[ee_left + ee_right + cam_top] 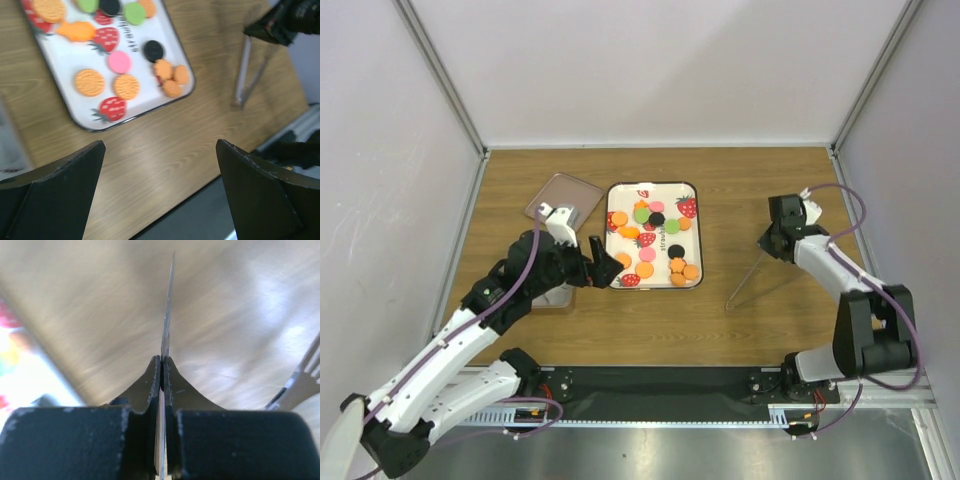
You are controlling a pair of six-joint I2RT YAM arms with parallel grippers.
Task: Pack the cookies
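The left claw (603,262) hangs open above the worktop (750,180), just beside the left edge of the strawberry-print tray (665,190). Orange, pink, green and black cookies (645,269) lie scattered in that tray, to the claw's right. Well apart, the right claw (767,243) is clamped on metal tongs (745,278).

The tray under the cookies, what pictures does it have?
The tray is white with red strawberries and a dark rim; best seen from the left wrist view.
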